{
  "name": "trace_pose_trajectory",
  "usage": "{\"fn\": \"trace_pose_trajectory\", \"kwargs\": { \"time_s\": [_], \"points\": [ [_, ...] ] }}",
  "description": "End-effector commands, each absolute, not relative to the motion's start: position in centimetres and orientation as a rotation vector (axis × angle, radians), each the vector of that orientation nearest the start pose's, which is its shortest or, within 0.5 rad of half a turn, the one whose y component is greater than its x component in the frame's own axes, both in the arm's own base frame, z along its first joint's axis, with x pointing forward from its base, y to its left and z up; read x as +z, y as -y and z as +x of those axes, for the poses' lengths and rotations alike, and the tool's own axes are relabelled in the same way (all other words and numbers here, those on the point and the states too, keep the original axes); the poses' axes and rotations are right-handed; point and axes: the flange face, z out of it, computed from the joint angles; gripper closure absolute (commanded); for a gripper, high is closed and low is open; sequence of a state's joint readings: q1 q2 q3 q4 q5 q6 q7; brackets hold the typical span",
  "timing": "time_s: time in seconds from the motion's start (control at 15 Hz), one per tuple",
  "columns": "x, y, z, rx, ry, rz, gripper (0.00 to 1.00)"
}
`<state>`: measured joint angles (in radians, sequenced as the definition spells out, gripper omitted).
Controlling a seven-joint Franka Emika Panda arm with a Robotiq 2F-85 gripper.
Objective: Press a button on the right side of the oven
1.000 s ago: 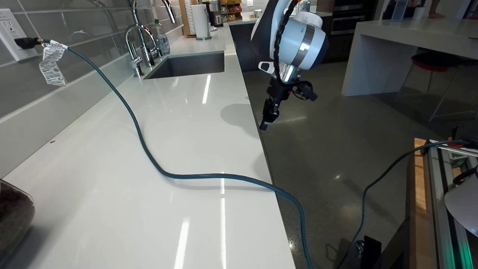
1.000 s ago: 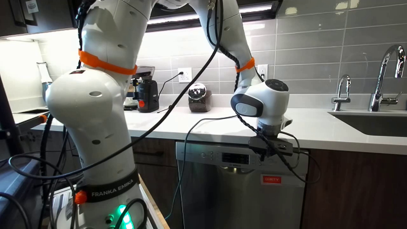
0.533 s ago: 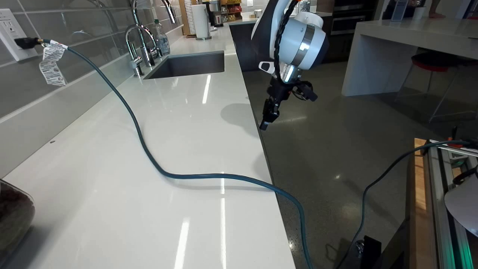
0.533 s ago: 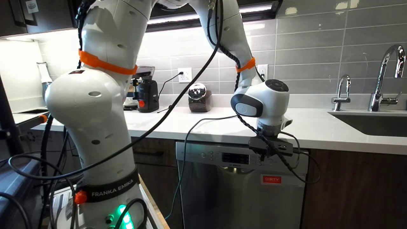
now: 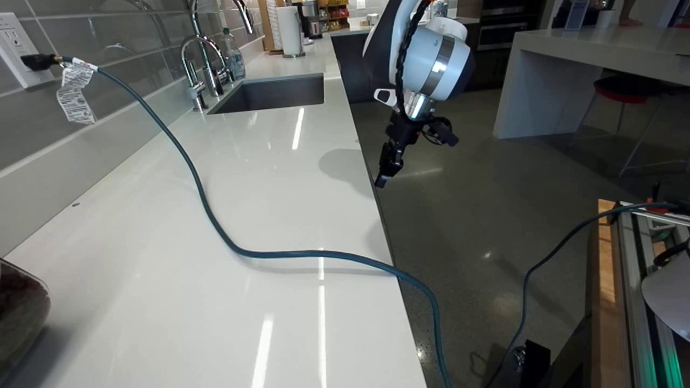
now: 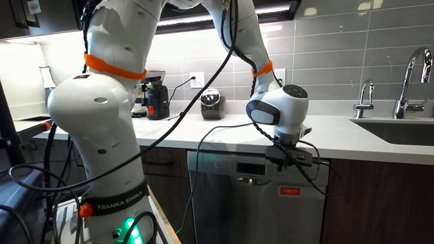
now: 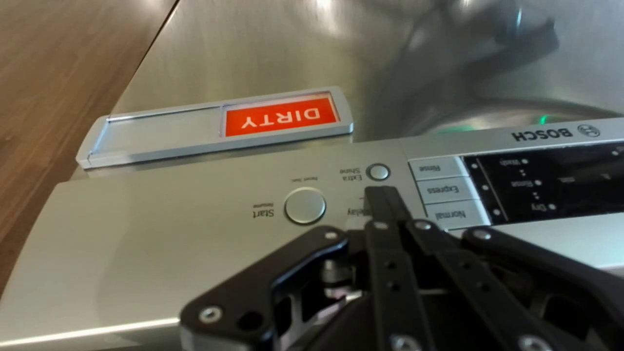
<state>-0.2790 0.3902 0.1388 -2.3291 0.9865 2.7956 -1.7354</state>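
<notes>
Approach looks done: the empty gripper [image 7: 385, 191], jaws together, is near the Bosch dishwasher's [image 6: 257, 210] Extra Shine button [image 7: 378, 172]; contact is unclear, pressing likely remains

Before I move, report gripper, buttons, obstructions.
Gripper shut, empty. Extra Shine button just past fingertips in wrist view, touch unclear. Start button visible, nothing seen covering it.

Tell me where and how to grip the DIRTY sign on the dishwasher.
Probably best: pinch the DIRTY sign across its two long edges, near the middle, coming at the dishwasher from the front. It is long, narrow and raised, so those edges should offer a hold. The shut hand would have to open first.
</notes>
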Motion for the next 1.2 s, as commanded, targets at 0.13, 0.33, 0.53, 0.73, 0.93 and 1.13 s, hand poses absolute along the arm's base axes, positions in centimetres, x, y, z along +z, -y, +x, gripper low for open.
{"fn": "trace_pose_trajectory", "kwargs": {
  "time_s": [0.13,0.33,0.53,0.73,0.93,1.13],
  "points": [
    [16.49,10.1,49.97,-0.545,0.933,-2.734,1.0],
    [16.45,10.1,49.94,-0.541,0.934,-2.734,1.0],
    [16.43,10.14,49.89,-0.537,0.936,-2.734,1.0],
    [16.55,10.24,49.81,-0.536,0.936,-2.736,1.0],
    [16.73,10.34,49.68,-0.537,0.934,-2.741,1.0],
    [16.92,10.39,49.45,-0.527,0.948,-2.751,1.0]
  ]
}}
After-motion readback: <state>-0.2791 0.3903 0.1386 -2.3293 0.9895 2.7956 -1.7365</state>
